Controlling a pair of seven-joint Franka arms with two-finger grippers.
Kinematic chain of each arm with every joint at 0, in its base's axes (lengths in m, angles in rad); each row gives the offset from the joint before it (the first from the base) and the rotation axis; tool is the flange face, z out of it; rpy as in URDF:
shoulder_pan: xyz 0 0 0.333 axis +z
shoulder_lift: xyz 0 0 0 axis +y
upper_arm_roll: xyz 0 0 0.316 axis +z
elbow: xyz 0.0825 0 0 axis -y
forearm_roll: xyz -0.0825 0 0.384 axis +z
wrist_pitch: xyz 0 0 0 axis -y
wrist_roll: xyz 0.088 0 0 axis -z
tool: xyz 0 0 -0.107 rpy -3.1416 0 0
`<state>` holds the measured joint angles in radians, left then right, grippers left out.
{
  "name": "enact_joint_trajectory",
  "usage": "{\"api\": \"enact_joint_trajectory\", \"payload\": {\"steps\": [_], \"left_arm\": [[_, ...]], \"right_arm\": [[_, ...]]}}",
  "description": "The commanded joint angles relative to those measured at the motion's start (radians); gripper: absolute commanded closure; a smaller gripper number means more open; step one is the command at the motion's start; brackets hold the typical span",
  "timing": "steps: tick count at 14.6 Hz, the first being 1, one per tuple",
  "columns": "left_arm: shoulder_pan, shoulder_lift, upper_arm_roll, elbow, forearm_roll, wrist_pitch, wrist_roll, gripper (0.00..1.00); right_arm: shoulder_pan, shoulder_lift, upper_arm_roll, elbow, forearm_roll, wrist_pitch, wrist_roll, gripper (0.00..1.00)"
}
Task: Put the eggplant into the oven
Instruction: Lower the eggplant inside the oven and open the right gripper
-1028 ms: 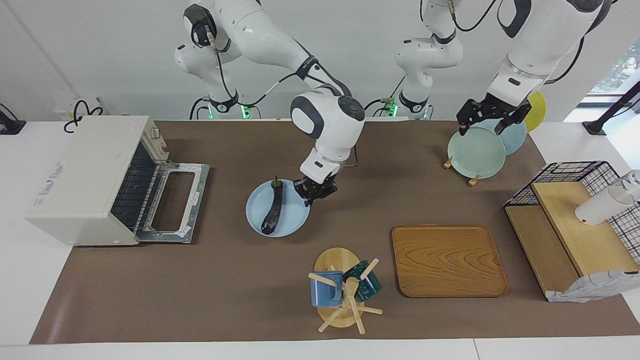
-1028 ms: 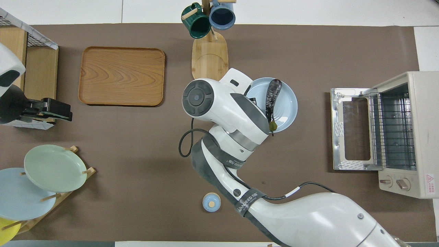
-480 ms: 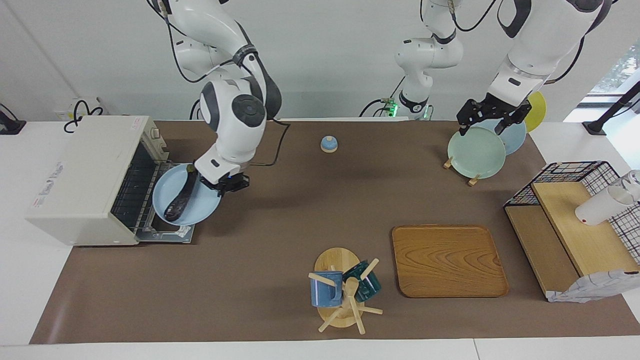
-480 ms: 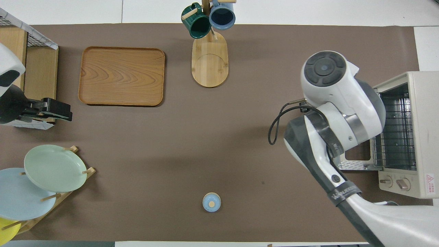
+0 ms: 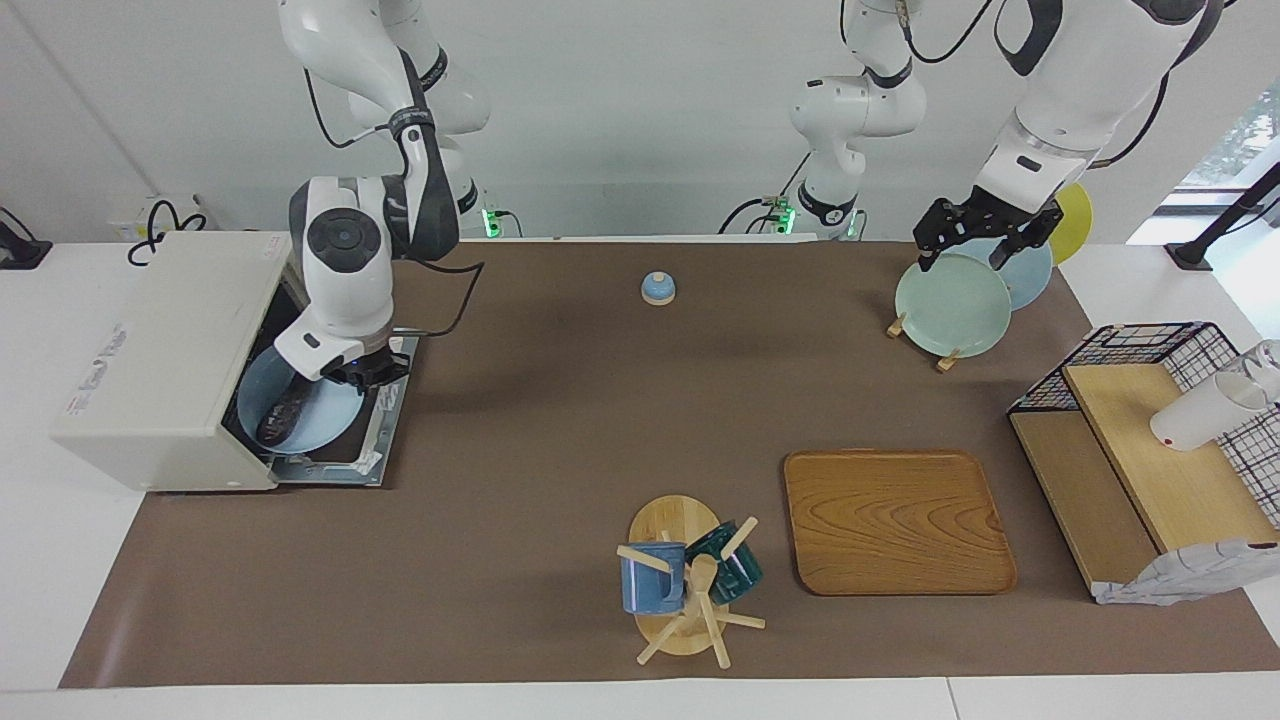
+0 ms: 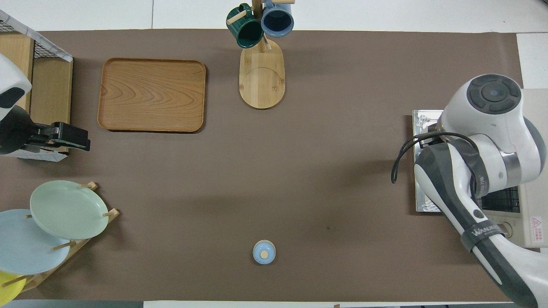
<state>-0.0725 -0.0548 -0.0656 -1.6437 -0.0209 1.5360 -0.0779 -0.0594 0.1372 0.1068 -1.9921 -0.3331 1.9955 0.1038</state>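
Note:
The dark eggplant (image 5: 283, 416) lies on a light blue plate (image 5: 325, 418). My right gripper (image 5: 364, 376) is shut on the plate's rim and holds it over the open drop-down door (image 5: 385, 440). The plate's oven-side half, with most of the eggplant, is inside the mouth of the cream oven (image 5: 165, 350). In the overhead view my right arm (image 6: 483, 145) covers the plate and the eggplant; only the oven's top (image 6: 535, 128) and the door's edge (image 6: 424, 128) show. My left gripper (image 5: 985, 240) waits high between the plate rack and the wire shelf.
A small blue lid (image 5: 657, 288) lies near the robots at mid-table. A mug tree (image 5: 685, 580) and a wooden tray (image 5: 897, 520) stand farther out. A plate rack (image 5: 955, 300) and a wire shelf (image 5: 1150, 430) stand at the left arm's end.
My right arm has carried the plate with the eggplant from mid-table to the oven; the plate now reaches into the oven's mouth. The left arm has not moved.

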Motion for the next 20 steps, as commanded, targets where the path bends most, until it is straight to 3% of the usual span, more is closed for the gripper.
{"api": "enact_joint_trajectory", "payload": {"steps": [1, 4, 12, 15, 18, 20], "left_arm": [[-0.004, -0.008, 0.004, -0.010, 0.022, 0.007, 0.003, 0.00], [-0.004, -0.008, 0.004, -0.010, 0.022, 0.007, 0.003, 0.00], [-0.004, -0.008, 0.004, -0.010, 0.022, 0.007, 0.003, 0.00], [-0.004, -0.008, 0.004, -0.010, 0.022, 0.007, 0.003, 0.00], [-0.004, -0.010, 0.004, -0.010, 0.022, 0.007, 0.003, 0.00], [-0.004, -0.010, 0.004, -0.010, 0.022, 0.007, 0.003, 0.00]], "right_arm": [[-0.072, -0.033, 0.013, -0.034, 0.022, 0.019, -0.082, 1.00], [-0.118, -0.033, 0.014, -0.040, 0.022, 0.022, -0.136, 1.00], [-0.117, -0.057, 0.014, -0.114, 0.112, 0.039, -0.128, 1.00], [-0.111, -0.057, 0.014, -0.103, 0.112, 0.019, -0.136, 0.82], [-0.103, -0.061, 0.021, -0.059, 0.120, -0.041, -0.163, 0.74], [-0.088, -0.053, 0.031, -0.031, 0.185, -0.034, -0.162, 0.73]]}}
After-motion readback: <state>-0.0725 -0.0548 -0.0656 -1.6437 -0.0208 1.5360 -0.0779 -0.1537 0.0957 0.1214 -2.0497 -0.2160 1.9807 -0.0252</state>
